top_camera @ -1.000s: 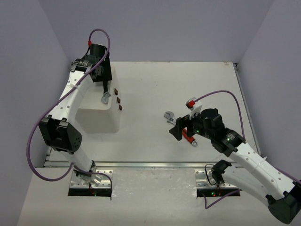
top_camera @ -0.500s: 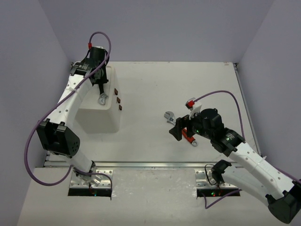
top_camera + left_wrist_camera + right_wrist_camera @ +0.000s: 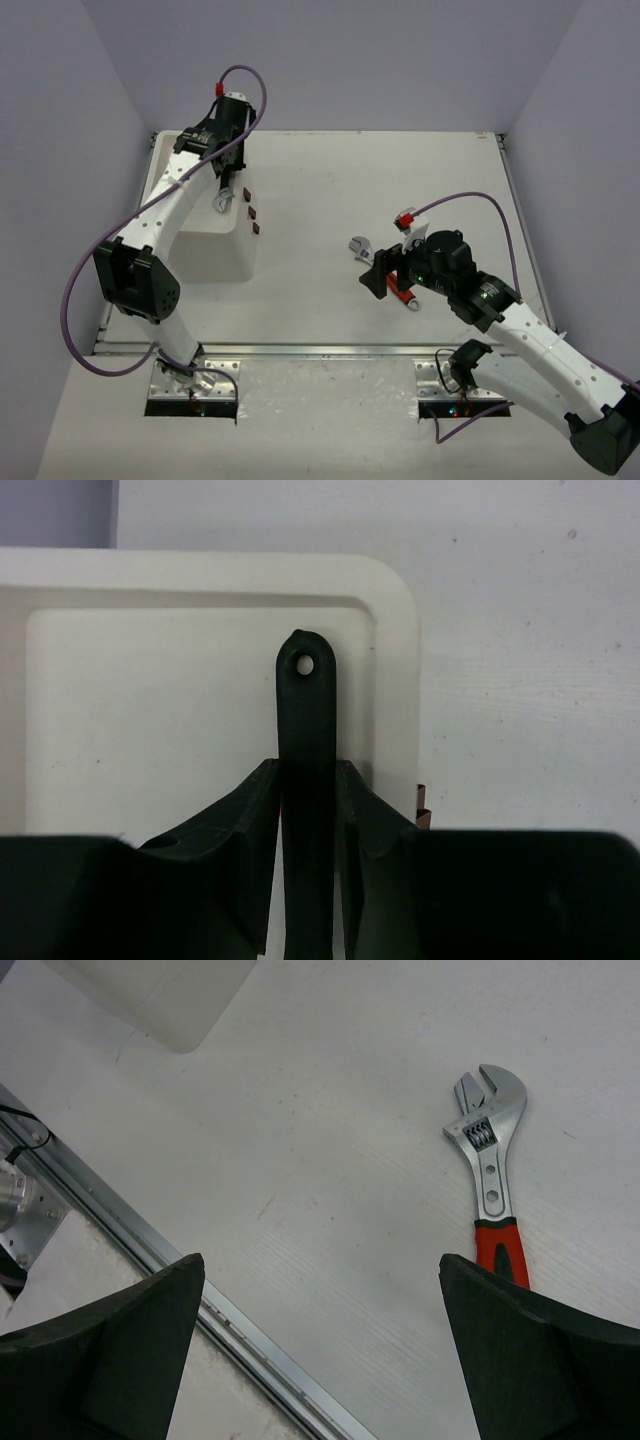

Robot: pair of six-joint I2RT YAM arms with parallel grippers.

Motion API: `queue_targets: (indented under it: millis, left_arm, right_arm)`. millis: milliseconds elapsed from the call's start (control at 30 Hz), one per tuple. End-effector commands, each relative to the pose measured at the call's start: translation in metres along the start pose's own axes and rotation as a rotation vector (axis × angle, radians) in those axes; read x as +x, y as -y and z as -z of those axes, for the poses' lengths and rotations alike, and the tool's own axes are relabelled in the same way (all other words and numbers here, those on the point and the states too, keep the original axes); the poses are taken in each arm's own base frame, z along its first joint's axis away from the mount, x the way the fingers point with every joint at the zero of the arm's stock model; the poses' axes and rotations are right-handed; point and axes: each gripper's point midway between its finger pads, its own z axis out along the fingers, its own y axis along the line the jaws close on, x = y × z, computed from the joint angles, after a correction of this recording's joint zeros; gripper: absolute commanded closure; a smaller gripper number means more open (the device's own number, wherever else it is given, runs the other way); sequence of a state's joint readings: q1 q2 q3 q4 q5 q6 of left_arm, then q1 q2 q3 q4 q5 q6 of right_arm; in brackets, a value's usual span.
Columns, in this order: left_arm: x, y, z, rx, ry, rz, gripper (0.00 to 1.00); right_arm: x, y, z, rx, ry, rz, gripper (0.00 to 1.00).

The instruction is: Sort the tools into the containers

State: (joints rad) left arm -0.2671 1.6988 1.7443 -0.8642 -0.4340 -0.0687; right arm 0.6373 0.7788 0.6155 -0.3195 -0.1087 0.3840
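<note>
No text, label, brand, number or sign can be read anywhere in these views.

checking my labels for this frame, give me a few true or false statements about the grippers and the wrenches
1. The left gripper is shut on the black wrench. True.
2. The black wrench hangs over bare tabletop. False: it is over the tray top of the white box.
3. The right gripper is open. True.
4. The right gripper holds the red-handled adjustable wrench. False: that wrench lies on the table below the open fingers, not gripped.
</note>
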Motion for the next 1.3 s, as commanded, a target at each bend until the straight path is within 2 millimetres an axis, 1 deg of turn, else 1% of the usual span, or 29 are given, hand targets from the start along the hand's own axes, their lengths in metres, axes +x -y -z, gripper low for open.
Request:
queue_targets:
  millis: [0, 33, 133, 167, 267, 367, 533, 567, 600, 667, 700, 767, 867, 900, 967, 1033, 1067, 1100, 1133, 1167, 1233, 1267]
  left_arm:
    - [0.048, 0.032, -0.009, 0.026, -0.164, -0.142, 0.99]
    - [0.049, 0.029, -0.007, 0.015, -0.164, -0.137, 0.95]
    - [0.049, 0.019, -0.002, -0.026, -0.156, -0.125, 0.77]
    - [0.047, 0.014, 0.003, -0.042, -0.142, -0.113, 0.7]
    - [0.039, 0.005, 0.013, -0.066, -0.105, -0.095, 0.66]
    - [0.031, -0.004, 0.021, -0.097, -0.074, -0.075, 0.54]
    - [0.019, -0.007, 0.037, -0.072, -0.025, -0.034, 0.43]
    - [0.015, -0.007, 0.044, -0.056, -0.005, -0.017, 0.24]
    - [0.008, -0.008, 0.053, -0.036, 0.024, 0.003, 0.0]
    - [0.0, -0.01, 0.066, -0.01, 0.065, 0.033, 0.0]
    - [-0.007, -0.01, 0.077, 0.023, 0.102, 0.054, 0.0]
    - [-0.015, -0.009, 0.091, 0.068, 0.155, 0.09, 0.0]
    - [-0.019, -0.013, 0.109, 0.104, 0.216, 0.145, 0.0]
    - [-0.019, -0.017, 0.116, 0.108, 0.25, 0.186, 0.0]
    - [-0.017, -0.024, 0.125, 0.109, 0.297, 0.242, 0.0]
    - [-0.013, -0.031, 0.138, 0.128, 0.351, 0.314, 0.0]
    - [-0.017, -0.029, 0.14, 0.145, 0.369, 0.326, 0.0]
    - [-0.008, -0.031, 0.151, 0.184, 0.394, 0.368, 0.0]
    - [-0.003, -0.031, 0.158, 0.212, 0.416, 0.394, 0.0]
    - [0.001, -0.031, 0.164, 0.238, 0.435, 0.41, 0.0]
    - [0.004, -0.035, 0.188, 0.313, 0.515, 0.457, 0.0]
    - [0.017, -0.028, 0.189, 0.366, 0.52, 0.444, 0.0]
  right_arm:
    - [-0.014, -0.004, 0.001, -0.018, 0.058, 0.025, 0.01]
    - [-0.014, -0.003, 0.001, -0.017, 0.057, 0.023, 0.01]
    - [-0.013, -0.004, 0.0, -0.019, 0.054, 0.024, 0.01]
    - [-0.013, -0.004, 0.0, -0.019, 0.054, 0.024, 0.01]
    - [-0.014, -0.005, -0.001, -0.023, 0.051, 0.021, 0.01]
    - [-0.013, -0.006, -0.002, -0.029, 0.047, 0.018, 0.01]
    - [-0.014, -0.005, -0.003, -0.022, 0.047, 0.018, 0.01]
    - [-0.014, -0.003, -0.004, -0.012, 0.044, 0.018, 0.01]
    - [-0.013, 0.0, -0.005, 0.005, 0.036, 0.016, 0.01]
    - [-0.012, 0.006, -0.007, 0.037, 0.021, 0.015, 0.01]
    - [-0.009, 0.011, -0.01, 0.067, -0.002, 0.016, 0.01]
    - [-0.002, 0.021, -0.016, 0.113, -0.054, 0.024, 0.01]
    - [0.013, 0.05, -0.022, 0.258, -0.141, 0.063, 0.01]
    - [0.016, 0.056, -0.024, 0.287, -0.162, 0.071, 0.01]
    - [0.035, 0.07, -0.032, 0.33, -0.256, 0.114, 0.01]
    - [0.045, 0.077, -0.035, 0.343, -0.33, 0.125, 0.01]
    - [0.052, 0.082, -0.038, 0.35, -0.373, 0.134, 0.01]
    - [0.064, 0.086, -0.042, 0.343, -0.444, 0.149, 0.01]
    - [0.07, 0.09, -0.046, 0.338, -0.485, 0.157, 0.01]
    - [0.069, 0.093, -0.049, 0.334, -0.496, 0.154, 0.01]
    - [0.069, 0.097, -0.056, 0.312, -0.52, 0.148, 0.04]
    - [0.069, 0.098, -0.061, 0.291, -0.535, 0.151, 0.07]
